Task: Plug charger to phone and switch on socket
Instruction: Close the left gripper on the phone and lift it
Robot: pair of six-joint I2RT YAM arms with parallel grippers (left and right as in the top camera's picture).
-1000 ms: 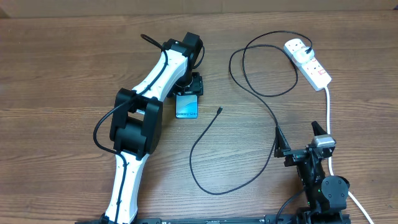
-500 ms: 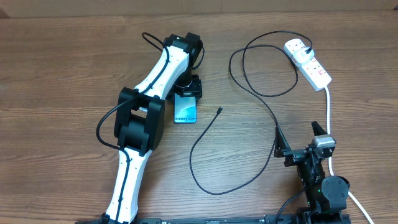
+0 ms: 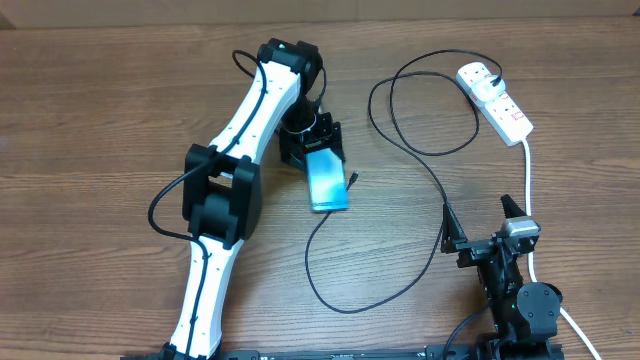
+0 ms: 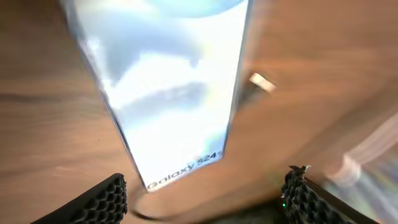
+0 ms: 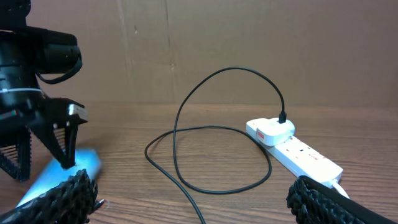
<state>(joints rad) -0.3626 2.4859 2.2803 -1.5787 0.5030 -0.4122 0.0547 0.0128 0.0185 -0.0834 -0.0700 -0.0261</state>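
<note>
The phone (image 3: 328,182), light blue with "Galaxy S24" text, is held tilted above the table; it also shows in the left wrist view (image 4: 168,93) and the right wrist view (image 5: 55,175). My left gripper (image 3: 313,143) is closed on the phone, its fingers astride the phone's far end (image 4: 202,190). The charger, a thin black cable (image 3: 420,150), loops across the table. Its connector tip (image 3: 354,178) lies just right of the phone, and its plug (image 3: 478,75) sits in the white socket (image 3: 500,105). My right gripper (image 3: 482,222) is open and empty near the front edge (image 5: 199,199).
The socket's thick white lead (image 3: 528,185) runs down the right side, past my right arm. The black cable curls in a low loop (image 3: 340,300) in front of the phone. A brown cardboard wall (image 5: 249,43) stands behind the table.
My left gripper has swung to the right and turned. The phone has been lifted, carried right and rotated with it, and now hangs above the cable with its edge next to the connector tip. The right arm has not moved.
</note>
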